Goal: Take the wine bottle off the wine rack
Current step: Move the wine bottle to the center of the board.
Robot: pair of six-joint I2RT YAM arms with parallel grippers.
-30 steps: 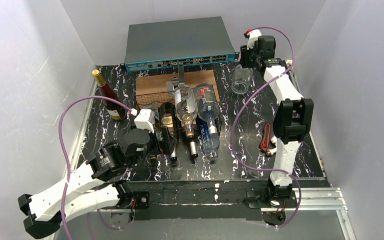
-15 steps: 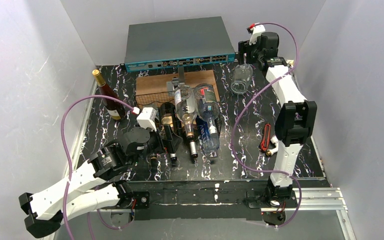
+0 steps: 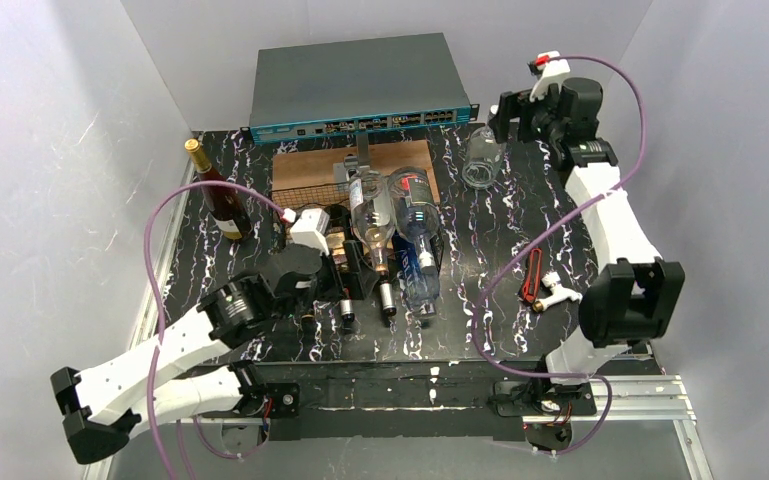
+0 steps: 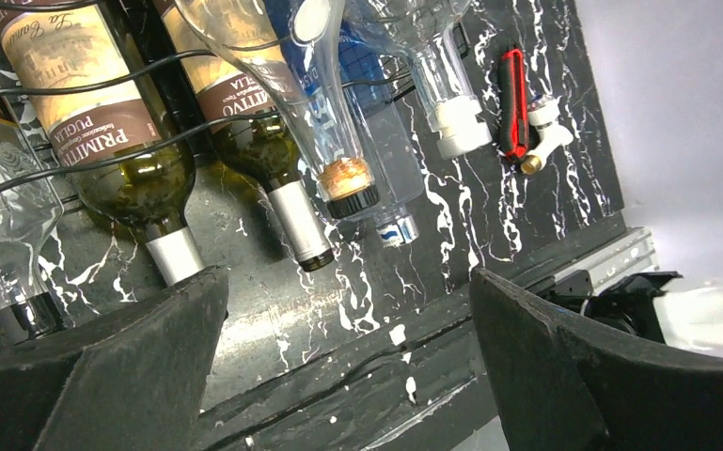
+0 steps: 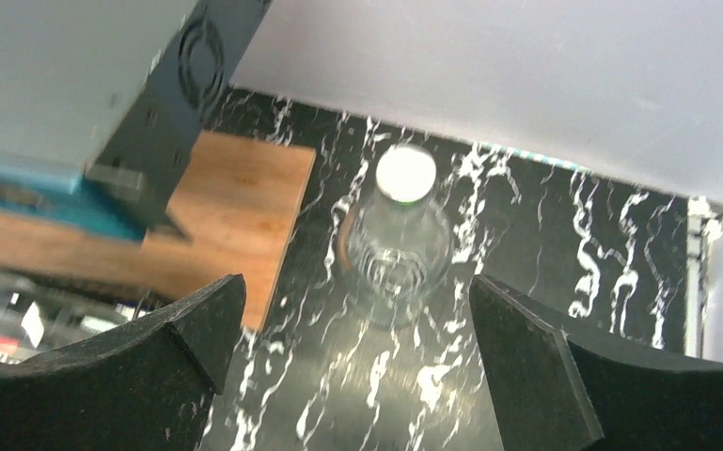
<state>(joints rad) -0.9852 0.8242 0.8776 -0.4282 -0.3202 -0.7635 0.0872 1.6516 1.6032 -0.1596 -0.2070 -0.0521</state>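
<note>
The right end effector point(image 5: 353, 293), jaws now spread, is backing away from the clear wine bottle point(image 5: 397, 246) standing upright on the surface point(image 5: 536, 235), off the wine rack point(image 3: 305, 190); the left end effector point(image 4: 346, 282) is waiting open and empty.

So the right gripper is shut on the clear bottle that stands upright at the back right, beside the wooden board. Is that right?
Not quite. The right gripper is open, not shut on the bottle. The right wrist view shows its fingers wide apart, with the clear bottle standing free of them. The rest holds: the bottle is upright at the back right, beside the wooden board.
</note>
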